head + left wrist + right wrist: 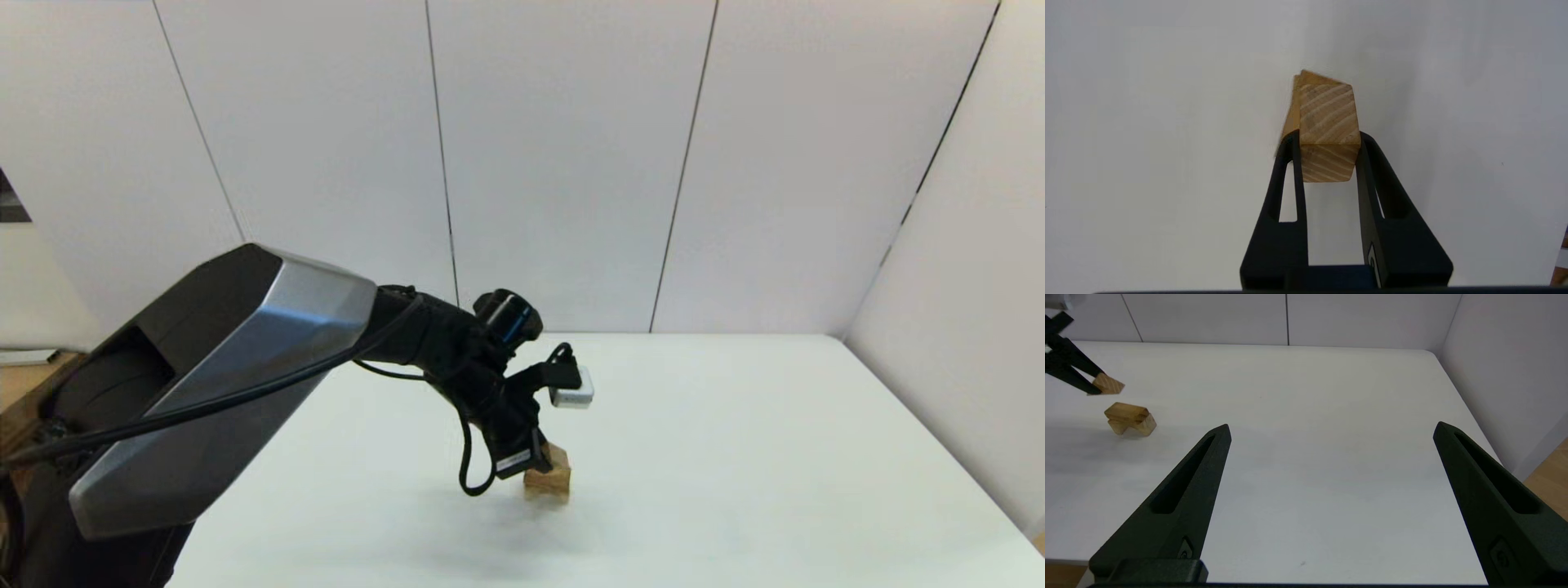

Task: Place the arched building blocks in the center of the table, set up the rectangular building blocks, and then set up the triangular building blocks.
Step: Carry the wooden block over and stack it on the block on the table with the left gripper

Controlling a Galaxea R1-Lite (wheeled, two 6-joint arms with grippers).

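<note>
Left tool (1327,141) clamped on the small light-wood triangular wedge (1327,122), directly above the flat slab-on-arch wooden stack (1130,419) mid white worktop (735,457), so down; right tool (1331,430) parked open, well apart

The left gripper (1329,141) reaches over mid-table, jaws clamped (something held), while the right gripper (1331,430) idles, jaws spread.

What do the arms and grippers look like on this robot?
The left arm has a bulky black shell with a silver panel and loose black cables. A small white module sits near its wrist. Both the left gripper and right gripper have long, tapered matte-black fingers with slots.
</note>
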